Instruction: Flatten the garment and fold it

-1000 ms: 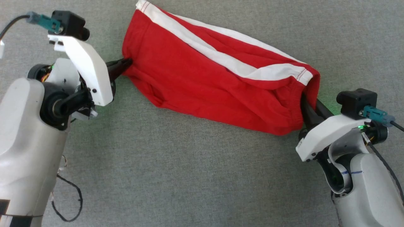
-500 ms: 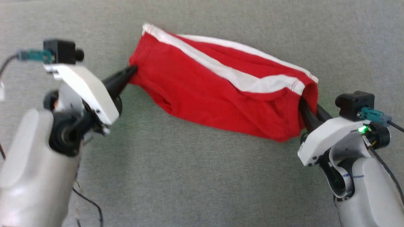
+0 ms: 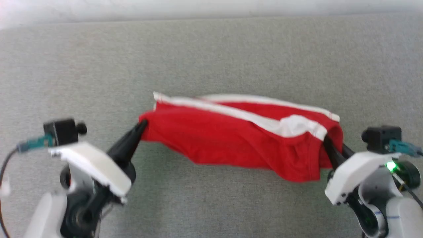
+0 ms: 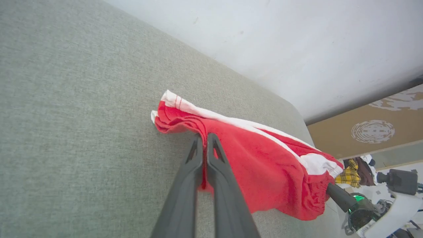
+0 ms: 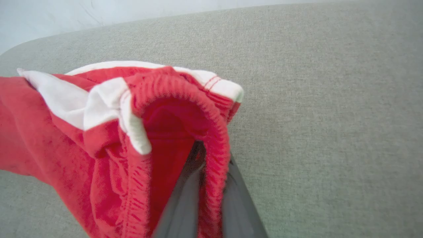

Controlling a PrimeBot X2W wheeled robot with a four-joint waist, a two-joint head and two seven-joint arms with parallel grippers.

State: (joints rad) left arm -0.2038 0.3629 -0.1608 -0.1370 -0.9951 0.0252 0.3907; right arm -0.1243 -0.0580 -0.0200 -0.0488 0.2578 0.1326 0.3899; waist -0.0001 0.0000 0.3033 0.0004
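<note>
No fold yet, I judge: the small bright red fabric shorts with white trim (image 3: 238, 145) sag bunched over the grey cloth surface (image 3: 211, 56), left gripper (image 3: 142, 125) at 9 o'clock and right gripper (image 3: 327, 142) at 3 o'clock each clamped tight on an end.

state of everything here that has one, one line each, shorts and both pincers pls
garment: unfolded, bunched and not yet flat, stretched between the two pincers
left pincer: shut on the garment's red edge
right pincer: shut on the garment's gathered end, fingertips hidden in the fabric
green light on the right wrist: lit
</note>
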